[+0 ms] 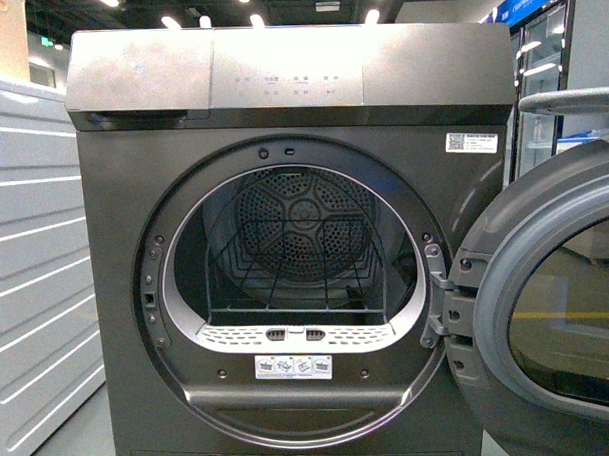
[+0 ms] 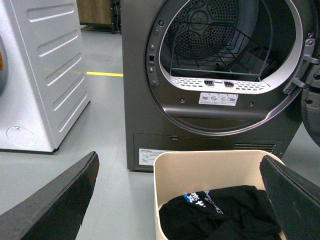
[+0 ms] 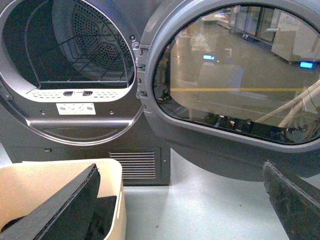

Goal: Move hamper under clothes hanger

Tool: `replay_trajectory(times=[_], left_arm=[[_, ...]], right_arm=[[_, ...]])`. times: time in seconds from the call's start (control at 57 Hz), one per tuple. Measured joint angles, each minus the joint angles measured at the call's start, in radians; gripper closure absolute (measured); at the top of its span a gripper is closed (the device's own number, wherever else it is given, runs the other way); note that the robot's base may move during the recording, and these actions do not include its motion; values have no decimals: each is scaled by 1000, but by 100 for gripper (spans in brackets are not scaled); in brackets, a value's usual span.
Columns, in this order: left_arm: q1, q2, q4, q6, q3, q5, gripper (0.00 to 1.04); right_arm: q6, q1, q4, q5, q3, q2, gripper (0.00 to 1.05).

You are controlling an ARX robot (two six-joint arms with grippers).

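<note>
The hamper (image 2: 200,172) is a beige plastic basket standing on the grey floor right in front of the dark grey dryer. A black garment (image 2: 225,210) with white and blue print lies inside it. My left gripper (image 2: 179,160) hangs open above the hamper; one finger is over its far corner and the other is over bare floor. My right gripper (image 3: 181,167) is open too, with one finger over a corner of the hamper (image 3: 45,182) and the other near the dryer door. The clothes hanger is out of view. Neither arm shows in the front view.
The dryer (image 1: 285,239) fills the front view, its drum empty and its round door (image 1: 557,299) swung wide open to the right. A white ribbed appliance (image 2: 45,75) stands to the left. A yellow floor line (image 2: 105,74) runs behind it.
</note>
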Motion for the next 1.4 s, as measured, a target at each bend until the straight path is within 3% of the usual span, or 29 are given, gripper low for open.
replay_trajectory(times=[1.14, 1.157, 1.227, 1.262, 1.315, 1.402], left_arm=[[0, 0, 0, 0, 0, 0, 7], [-4, 3, -3, -3, 1, -14, 7], [-94, 114, -116, -144, 48, -282, 7], [-113, 157, -114, -196, 54, -338, 7], [-124, 223, -81, -245, 64, -373, 7], [-113, 312, 4, -269, 104, -363, 7]], right_arm=[[0, 0, 0, 0, 0, 0, 8], [0, 0, 0, 0, 0, 0, 8], [5, 0, -3, 4, 0, 2, 8], [32, 4, -40, 21, 12, 16, 8], [93, 5, -81, 26, 35, 92, 8], [139, -9, -6, 3, 41, 221, 8]])
